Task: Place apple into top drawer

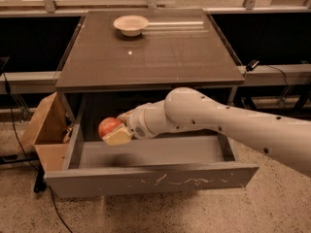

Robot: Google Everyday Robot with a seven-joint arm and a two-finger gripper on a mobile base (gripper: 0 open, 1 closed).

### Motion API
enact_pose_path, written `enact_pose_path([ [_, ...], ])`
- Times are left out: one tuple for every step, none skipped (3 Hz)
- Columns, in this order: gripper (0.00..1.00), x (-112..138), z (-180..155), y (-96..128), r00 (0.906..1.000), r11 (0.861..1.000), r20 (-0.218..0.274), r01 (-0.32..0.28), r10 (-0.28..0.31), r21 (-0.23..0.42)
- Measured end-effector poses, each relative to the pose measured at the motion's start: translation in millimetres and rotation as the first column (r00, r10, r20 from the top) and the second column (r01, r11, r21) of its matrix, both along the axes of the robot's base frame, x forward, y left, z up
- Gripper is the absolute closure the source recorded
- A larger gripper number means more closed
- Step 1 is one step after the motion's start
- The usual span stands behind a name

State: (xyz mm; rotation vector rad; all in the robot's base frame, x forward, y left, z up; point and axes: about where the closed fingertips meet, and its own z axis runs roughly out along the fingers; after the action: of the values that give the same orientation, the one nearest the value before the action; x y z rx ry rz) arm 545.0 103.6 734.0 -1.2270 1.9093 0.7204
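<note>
The apple [109,126], reddish with a paler patch, is held in my gripper [115,130] over the left part of the open top drawer [150,181]. The gripper is shut on the apple, with one pale finger [118,136] under it. My white arm reaches in from the right, across the drawer and under the table top. The drawer is pulled out toward the camera; its grey front panel shows pale scratch marks. The apple hangs a little above the drawer floor.
A shallow cream bowl [130,24] sits at the back of the brown table top [160,52]. An open tan cardboard box [45,132] stands on the floor left of the drawer. Black cables run along the floor at the left.
</note>
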Motion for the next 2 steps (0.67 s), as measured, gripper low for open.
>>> enact_pose_path([
  [1.00,19.5,-34.4,-5.4,0.9999,1.000,-0.016,0.000,0.000,-0.019],
  [0.83,41.3,-66.0,-11.6,0.9997,1.000,-0.023,0.006,-0.007,-0.021],
])
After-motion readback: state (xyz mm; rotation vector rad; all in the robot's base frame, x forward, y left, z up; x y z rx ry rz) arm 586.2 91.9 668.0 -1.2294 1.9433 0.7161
